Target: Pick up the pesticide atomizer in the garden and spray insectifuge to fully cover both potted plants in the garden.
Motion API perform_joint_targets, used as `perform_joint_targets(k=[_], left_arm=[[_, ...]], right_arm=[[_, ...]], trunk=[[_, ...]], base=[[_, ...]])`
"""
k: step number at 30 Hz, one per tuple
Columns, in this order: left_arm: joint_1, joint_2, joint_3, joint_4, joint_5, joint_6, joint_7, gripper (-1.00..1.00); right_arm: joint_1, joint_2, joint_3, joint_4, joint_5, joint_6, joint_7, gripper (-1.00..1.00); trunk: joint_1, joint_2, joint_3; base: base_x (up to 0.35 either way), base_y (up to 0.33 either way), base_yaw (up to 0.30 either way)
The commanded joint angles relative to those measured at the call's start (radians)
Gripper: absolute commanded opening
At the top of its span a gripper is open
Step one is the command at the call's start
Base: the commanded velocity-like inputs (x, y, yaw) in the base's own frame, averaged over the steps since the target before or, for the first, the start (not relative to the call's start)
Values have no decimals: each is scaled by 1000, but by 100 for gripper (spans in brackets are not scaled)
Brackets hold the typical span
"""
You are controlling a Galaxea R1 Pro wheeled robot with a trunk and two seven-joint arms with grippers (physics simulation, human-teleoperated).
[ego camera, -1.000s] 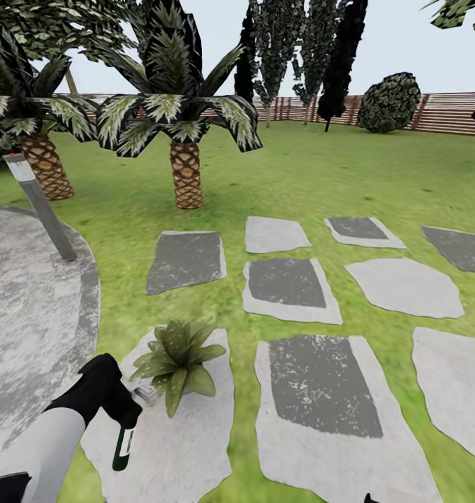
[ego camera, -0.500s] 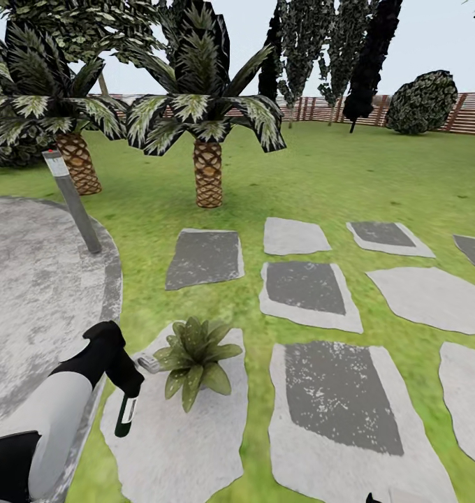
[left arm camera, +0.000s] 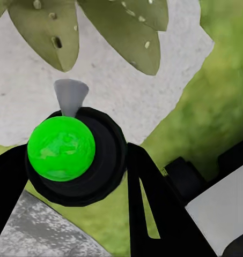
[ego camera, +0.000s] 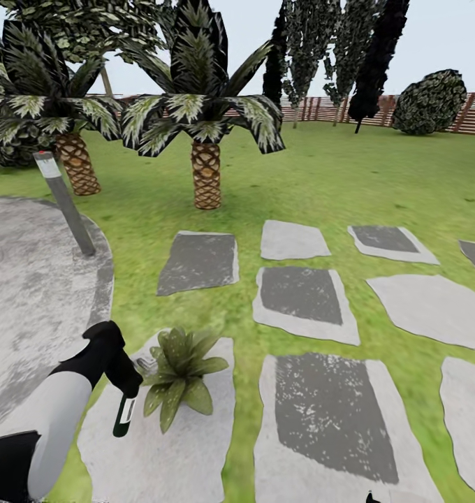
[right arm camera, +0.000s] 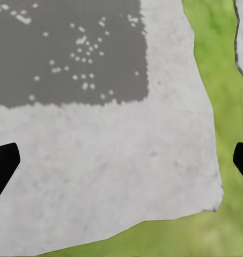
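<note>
Rough stone slabs (ego camera: pixel 325 409) (matt, speckled)

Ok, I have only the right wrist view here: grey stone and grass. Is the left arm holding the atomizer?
Observer: Yes. The left gripper has its jaws shut on the pesticide atomizer.
Operator: Is a plant near it?
Observer: One potted plant stands on a stepping stone, right beside that gripper.
Operator: Does the nozzle face it?
Observer: In the left wrist view, the grey nozzle points toward the leaves.
</note>
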Motion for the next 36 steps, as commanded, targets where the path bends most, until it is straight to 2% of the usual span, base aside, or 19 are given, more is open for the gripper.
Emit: perform_joint_targets(k=[1, 3, 5, 8, 10, 16, 23, 26, 30, 32, 36], left_arm=[[-3, -3, 5, -1, -20, 10, -13, -100], [-18, -8, 5, -1, -60, 10, -40, -100], [-43, -7, 5, -2, -135, 9, -143, -100], [-53, -12, 5, -27, -203, 9, -201, -100], [-55, -13, 5, -40, -215, 9, -209, -100], [-56, -14, 7, -42, -220, 9, -211, -100], [-56, -13, 5, -42, -224, 9, -211, -100], [-57, -8, 3, -44, -224, 5, -214, -100], [-89, 0, -57, -44, -272, -6, -216, -100], [-105, 2, -72, -44, -282, -7, -216, -100], [-116, -4, -78, -44, -287, -8, -216, -100]], right_arm=[[-1, 0, -7, 2, 10, -3, -2, 100], [-1, 0, -7, 2, 10, -3, -2, 100], [-1, 0, -7, 2, 10, -3, -2, 100], [-1, 0, -7, 2, 10, -3, -2, 100], [-1, 0, -7, 2, 10, -3, -2, 100], [-1, 0, -7, 2, 10, -3, -2, 100], [-1, 2, -7, 3, 10, -3, -2, 100], [-1, 1, -7, 3, 10, -3, -2, 100], [-1, 2, -7, 3, 10, -3, -2, 100], [-1, 2, -7, 3, 10, -4, -2, 100], [-1, 2, -7, 3, 10, -4, -2, 100]], trunk=[[0, 0, -1], [0, 0, -1], [0, 0, -1], [0, 0, -1], [0, 0, -1], [0, 0, -1], [0, 0, -1], [0, 0, -1], [0, 0, -1], [0, 0, -1], [0, 0, -1]], base=[[122, -260, 263], [176, -237, 265], [224, -209, 86], [234, -202, 16], [229, -206, 3], [68, -269, 136], [-93, -276, 270], [-41, -88, 64], [-3, -6, 15], [0, -1, 151], [0, 0, 252]])
